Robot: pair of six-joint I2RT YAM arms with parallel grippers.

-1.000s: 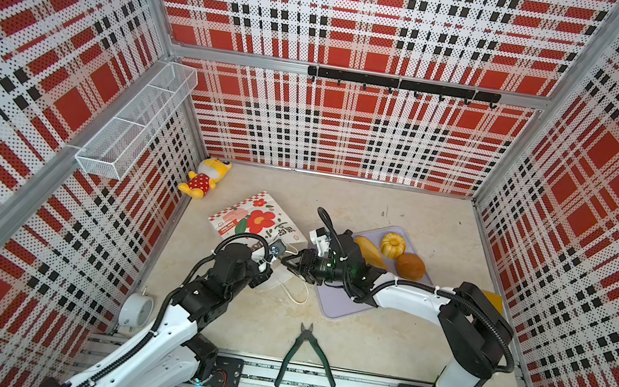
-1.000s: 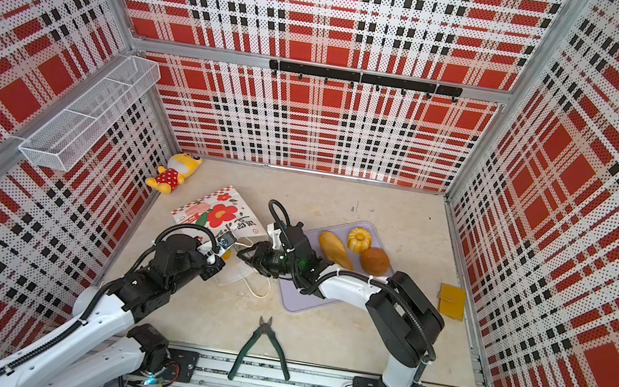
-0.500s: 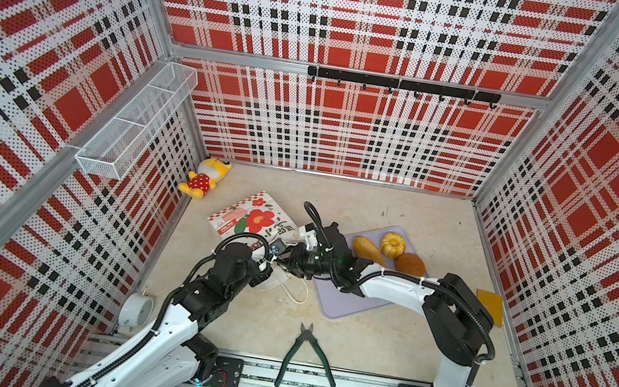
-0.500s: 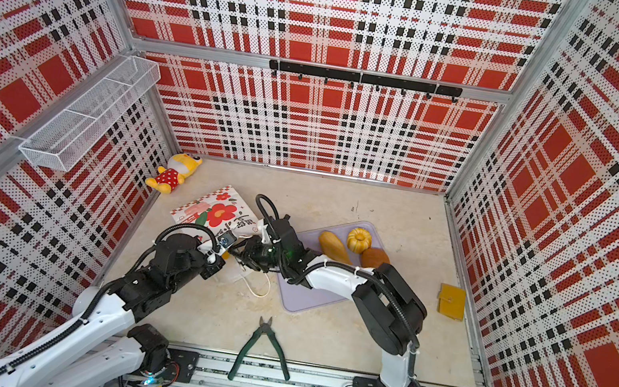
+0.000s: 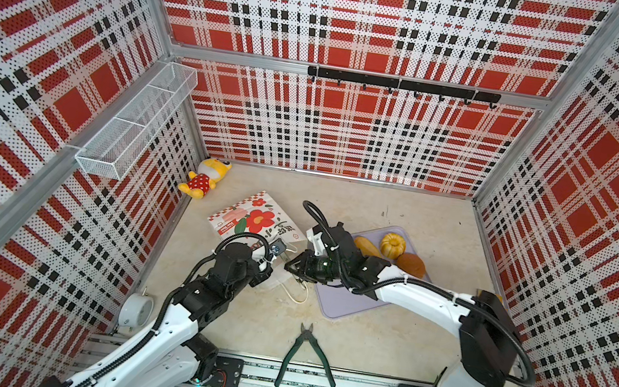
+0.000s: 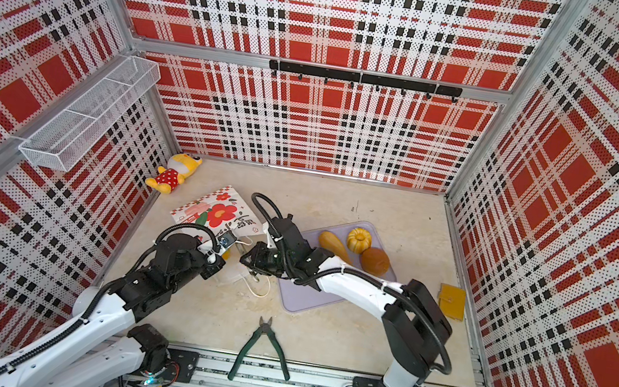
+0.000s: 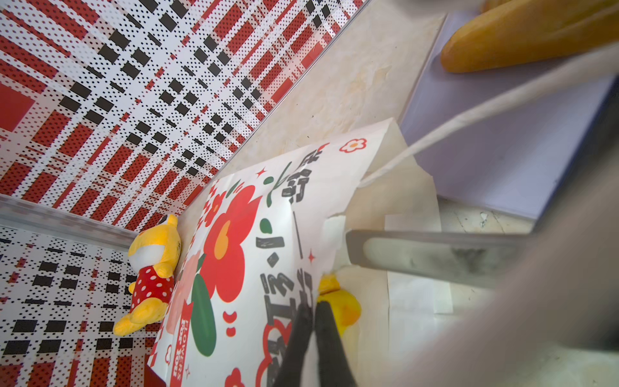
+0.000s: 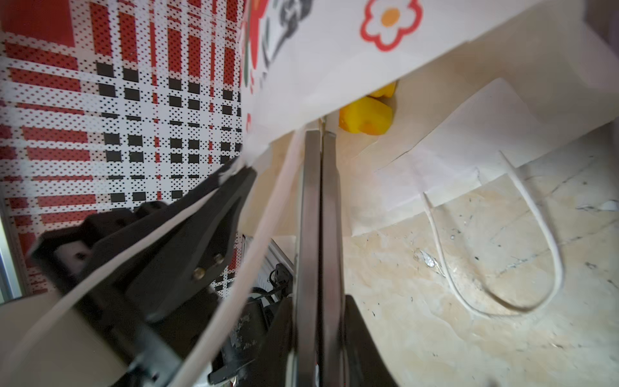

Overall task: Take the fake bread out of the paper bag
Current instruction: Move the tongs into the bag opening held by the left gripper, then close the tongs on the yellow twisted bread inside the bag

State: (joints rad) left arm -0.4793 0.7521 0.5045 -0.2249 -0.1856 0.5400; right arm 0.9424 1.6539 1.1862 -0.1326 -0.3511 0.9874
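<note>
The white flower-print paper bag (image 5: 253,219) (image 6: 216,211) lies on its side with its mouth towards the lilac tray (image 5: 344,305). My left gripper (image 7: 315,303) (image 5: 275,261) is shut on the upper rim of that mouth. A yellow fake bread (image 7: 341,305) (image 8: 365,115) shows just inside. My right gripper (image 8: 320,132) (image 5: 286,265) holds metal tongs, squeezed shut, at the bag's mouth. On the tray lie a long loaf (image 5: 366,247), a fluted cake (image 5: 392,244) and a brown round bun (image 5: 411,264).
One cord handle (image 8: 502,251) trails on the table by the bag's mouth. Green pliers (image 5: 301,353) lie near the front rail, a white clock (image 5: 135,310) at the front left, a yellow plush doll (image 5: 202,179) at the back left, a yellow flat item (image 6: 452,301) at the right.
My right gripper has closed further at the bag's mouth. The left gripper and the bag have stayed put.
</note>
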